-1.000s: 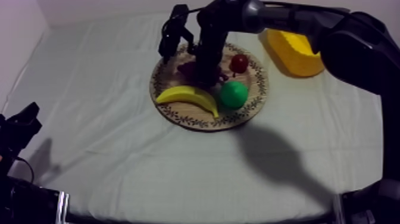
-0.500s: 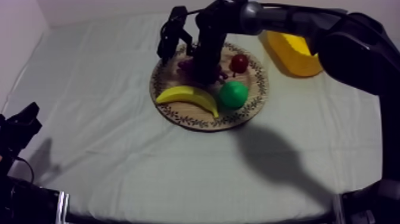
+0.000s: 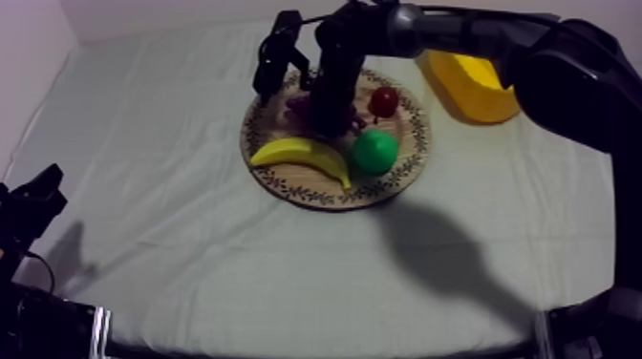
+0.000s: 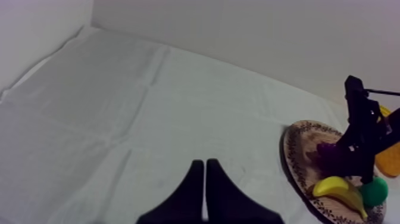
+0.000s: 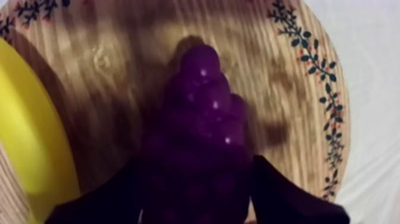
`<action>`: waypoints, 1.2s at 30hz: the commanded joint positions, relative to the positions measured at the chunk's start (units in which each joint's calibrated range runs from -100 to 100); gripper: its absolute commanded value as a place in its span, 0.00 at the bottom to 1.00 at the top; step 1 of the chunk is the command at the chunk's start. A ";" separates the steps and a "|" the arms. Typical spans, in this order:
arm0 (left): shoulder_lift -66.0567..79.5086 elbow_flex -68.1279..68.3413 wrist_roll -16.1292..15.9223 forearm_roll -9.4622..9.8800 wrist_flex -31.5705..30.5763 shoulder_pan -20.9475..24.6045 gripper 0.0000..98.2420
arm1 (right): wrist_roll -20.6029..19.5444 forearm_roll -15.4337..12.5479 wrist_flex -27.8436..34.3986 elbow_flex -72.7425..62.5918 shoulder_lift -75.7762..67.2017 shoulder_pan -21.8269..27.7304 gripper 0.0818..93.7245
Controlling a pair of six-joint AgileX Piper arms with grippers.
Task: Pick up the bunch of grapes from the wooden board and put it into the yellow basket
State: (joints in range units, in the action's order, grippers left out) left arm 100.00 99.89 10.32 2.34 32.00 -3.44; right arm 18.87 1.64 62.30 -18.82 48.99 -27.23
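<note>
The purple bunch of grapes (image 3: 294, 103) (image 5: 202, 113) is at the back of the round wooden board (image 3: 401, 164) (image 5: 119, 53). My right gripper (image 3: 323, 116) (image 5: 197, 199) reaches down from the upper right and is shut on the grapes, one finger on each side of the bunch. The grapes still rest on the wood. The yellow basket (image 3: 473, 86) stands to the right of the board. My left gripper (image 3: 36, 191) (image 4: 204, 170) rests low at the left, shut on nothing, its fingers together as a narrow wedge over the cloth.
On the board also lie a banana (image 3: 301, 153) (image 5: 27, 137) at the front left, a round green fruit (image 3: 374, 151) and a small red fruit (image 3: 384, 100). From the left wrist view, the board (image 4: 296, 156) and grapes (image 4: 326, 156) are far to the right.
My right gripper has closed on the grapes, which sit in the same place as a second ago. The left arm has not moved.
</note>
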 commanded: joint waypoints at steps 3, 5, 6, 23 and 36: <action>0.00 0.00 0.01 -0.02 0.01 0.01 0.00 | 0.01 -0.09 0.15 0.86 -1.85 0.26 0.35; 0.00 0.00 0.01 -0.02 0.01 0.01 0.00 | 0.11 -0.24 0.03 1.62 -3.23 0.41 0.35; 0.00 0.00 0.01 -0.02 0.01 0.01 0.00 | 0.15 -0.30 0.03 2.06 -4.02 0.48 0.35; 0.00 0.00 0.01 -0.02 0.01 0.01 0.00 | -1.58 -1.51 0.90 12.38 -25.93 3.04 0.34; 0.00 0.00 0.01 -0.02 0.01 0.01 0.00 | -7.42 -4.10 0.11 28.19 -44.48 9.60 0.35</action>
State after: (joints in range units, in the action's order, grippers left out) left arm 100.00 99.89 10.32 2.34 32.00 -3.44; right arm 12.57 -2.41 62.77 7.34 6.73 -18.59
